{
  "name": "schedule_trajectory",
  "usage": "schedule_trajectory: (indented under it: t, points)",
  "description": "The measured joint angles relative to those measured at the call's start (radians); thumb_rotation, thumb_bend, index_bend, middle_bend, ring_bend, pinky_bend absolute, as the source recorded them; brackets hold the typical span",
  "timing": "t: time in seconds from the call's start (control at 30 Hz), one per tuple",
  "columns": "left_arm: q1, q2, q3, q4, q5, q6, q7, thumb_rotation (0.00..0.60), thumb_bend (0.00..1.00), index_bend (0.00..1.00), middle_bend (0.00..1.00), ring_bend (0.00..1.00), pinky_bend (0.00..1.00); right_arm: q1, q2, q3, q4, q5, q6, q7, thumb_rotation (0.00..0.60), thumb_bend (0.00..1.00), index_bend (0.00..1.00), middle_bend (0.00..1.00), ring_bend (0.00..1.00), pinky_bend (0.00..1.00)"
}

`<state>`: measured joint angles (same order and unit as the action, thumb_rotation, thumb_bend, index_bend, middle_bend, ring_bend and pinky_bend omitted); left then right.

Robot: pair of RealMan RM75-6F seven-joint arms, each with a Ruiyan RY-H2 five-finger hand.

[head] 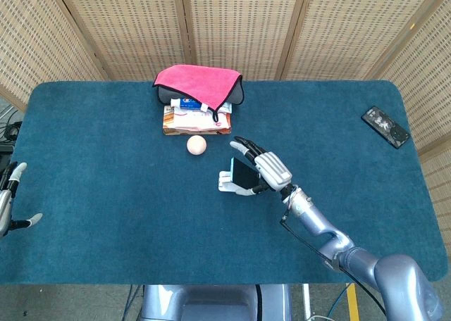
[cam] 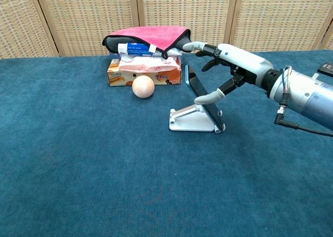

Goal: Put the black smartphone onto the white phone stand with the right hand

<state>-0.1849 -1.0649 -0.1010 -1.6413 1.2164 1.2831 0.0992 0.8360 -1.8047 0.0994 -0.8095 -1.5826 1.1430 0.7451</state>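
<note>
The black smartphone [cam: 194, 84] leans tilted on the white phone stand [cam: 186, 122], near the table's middle; from the head view the phone [head: 244, 173] shows on the stand [head: 225, 182]. My right hand [cam: 225, 65] is beside and above it with its fingers spread and lifted off the phone's top edge. Only the thumb lies against or very close to the phone's near side edge. In the head view the right hand [head: 268, 167] sits just right of the phone. My left hand [head: 8, 200] hangs at the table's far left edge, fingers apart, holding nothing.
A peach ball [cam: 143, 86] lies left of the stand. Behind it is a tissue box [cam: 144, 71] with a tube and a pink cloth [cam: 148, 36] on a black item. A dark remote control lies at the table's far right. Wicker screens close the back.
</note>
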Motion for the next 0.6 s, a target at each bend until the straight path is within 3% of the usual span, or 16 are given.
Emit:
schedule_trajectory:
  t: [0.23, 0.6]
  points:
    - [0.001, 0.004, 0.001, -0.002, 0.006, 0.000, -0.009, 0.600, 0.00, 0.00, 0.00, 0.00, 0.00, -0.020, 0.076, -0.004, -0.083, -0.003, 0.026, -0.031, 0.600, 0.00, 0.00, 0.00, 0.00, 0.12]
    - [0.017, 0.015, 0.014, -0.008, 0.062, 0.031, -0.043, 0.600, 0.00, 0.00, 0.00, 0.00, 0.00, -0.209, 0.410, -0.074, -0.377, 0.017, 0.121, -0.278, 0.600, 0.00, 0.00, 0.00, 0.00, 0.06]
